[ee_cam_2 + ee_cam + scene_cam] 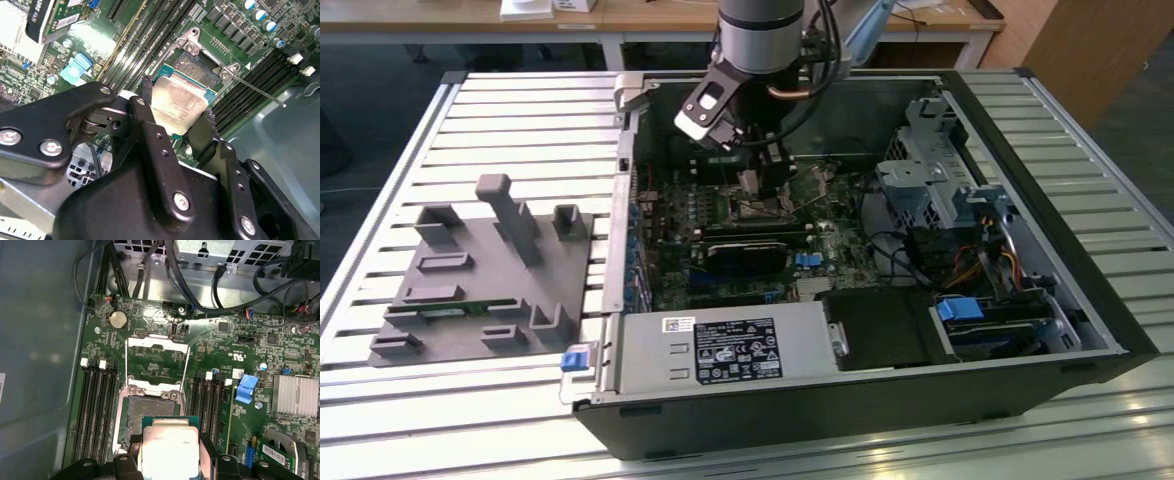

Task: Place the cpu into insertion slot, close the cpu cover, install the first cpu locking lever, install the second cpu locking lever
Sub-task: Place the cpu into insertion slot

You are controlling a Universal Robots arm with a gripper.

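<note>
The gripper point(178, 102) is clenched on the cpu point(176, 99), its two black fingers point(146, 95) pressing opposite edges of the chip, whose pale metal top faces outward in both wrist views. The cpu hangs just beside the insertion slot point(150, 409), overlapping the slot's near edge in the first wrist view but not seated in it (the slot's dull grey centre is bare). The cpu cover point(158, 342) is swung open and lies back on the far side of the insertion slot from the gripper. A thin locking lever point(260, 90) juts out unlatched from one corner of the insertion slot. Long black memory slots point(97, 410) flank the insertion slot on both sides. In the exterior view the gripper point(765, 168) reaches down over the insertion slot inside the open computer case point(1067, 300).
</note>
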